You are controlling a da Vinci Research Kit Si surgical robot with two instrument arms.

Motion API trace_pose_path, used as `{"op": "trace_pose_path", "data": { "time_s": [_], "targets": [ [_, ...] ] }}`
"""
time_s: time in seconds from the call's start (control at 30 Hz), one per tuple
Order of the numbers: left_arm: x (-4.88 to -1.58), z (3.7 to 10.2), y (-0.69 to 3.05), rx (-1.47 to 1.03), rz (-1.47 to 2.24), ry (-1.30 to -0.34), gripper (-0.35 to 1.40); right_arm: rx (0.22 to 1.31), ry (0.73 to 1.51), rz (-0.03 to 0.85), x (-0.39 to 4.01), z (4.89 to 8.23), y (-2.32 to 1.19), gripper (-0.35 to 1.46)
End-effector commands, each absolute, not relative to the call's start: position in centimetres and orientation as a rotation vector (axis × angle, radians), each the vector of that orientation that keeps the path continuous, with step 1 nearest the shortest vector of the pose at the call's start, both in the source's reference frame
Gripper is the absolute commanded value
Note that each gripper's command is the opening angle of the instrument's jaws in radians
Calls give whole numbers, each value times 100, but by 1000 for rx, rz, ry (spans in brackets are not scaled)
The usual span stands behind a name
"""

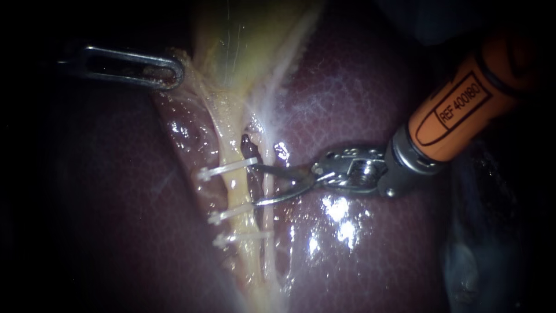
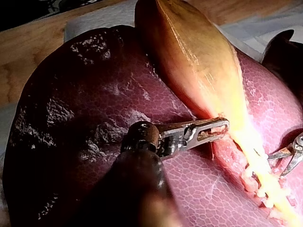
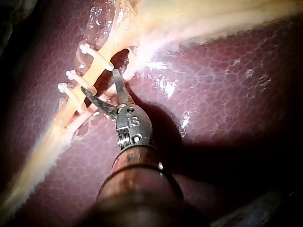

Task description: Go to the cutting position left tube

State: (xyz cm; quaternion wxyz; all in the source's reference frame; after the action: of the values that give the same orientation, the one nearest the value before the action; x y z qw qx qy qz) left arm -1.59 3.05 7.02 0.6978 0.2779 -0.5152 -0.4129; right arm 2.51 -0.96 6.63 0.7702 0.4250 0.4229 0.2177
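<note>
Two tubes run down from the yellow gallbladder (image 1: 243,46) across the liver (image 1: 370,104). The left tube (image 1: 233,191) is yellow and carries three white clips, top (image 1: 226,169), middle (image 1: 230,213) and bottom (image 1: 240,237). The pale right tube (image 1: 269,153) lies beside it. My right instrument (image 1: 255,184), on an orange shaft, holds its two blades open. Their tips reach the left tube's edge between the top and middle clips, crossing over the right tube. The right wrist view shows the same spread blades (image 3: 98,80). My left instrument (image 1: 165,74) is shut on tissue at the gallbladder's edge (image 2: 215,128).
The liver (image 2: 71,118) lies on a white cloth (image 2: 94,19) over a wooden bench (image 2: 33,47). A dark hole (image 1: 248,145) shows between the two tubes above the top clip. Wet glare (image 1: 339,223) lies on the liver below the right instrument.
</note>
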Motion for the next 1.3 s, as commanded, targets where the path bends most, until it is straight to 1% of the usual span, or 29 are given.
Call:
{"op": "trace_pose_path", "data": {
  "time_s": [0.03, 0.17, 0.37, 0.57, 0.8, 0.9, 1.0, 1.3],
  "targets": [
    [-159, 702, 305, 619, -921, -1149, -35, 932, 914, 471, 251, 665, -96, 128],
    [-160, 703, 304, 617, -921, -1149, -35, 980, 894, 476, 252, 674, -96, 128],
    [-160, 704, 304, 617, -920, -1146, -35, 1015, 893, 468, 256, 682, -101, 128],
    [-160, 704, 303, 617, -920, -1146, -35, 1066, 945, 472, 265, 680, -100, 128],
    [-160, 704, 303, 617, -919, -1137, -35, 1134, 1031, 437, 284, 669, -106, 128],
    [-160, 704, 303, 617, -919, -1137, -35, 1152, 1054, 423, 295, 664, -109, 128],
    [-160, 704, 303, 617, -919, -1137, -35, 1172, 1088, 414, 303, 662, -110, 124],
    [-160, 705, 303, 617, -919, -1137, -35, 1177, 1176, 450, 332, 668, -104, 123]
  ]
}}
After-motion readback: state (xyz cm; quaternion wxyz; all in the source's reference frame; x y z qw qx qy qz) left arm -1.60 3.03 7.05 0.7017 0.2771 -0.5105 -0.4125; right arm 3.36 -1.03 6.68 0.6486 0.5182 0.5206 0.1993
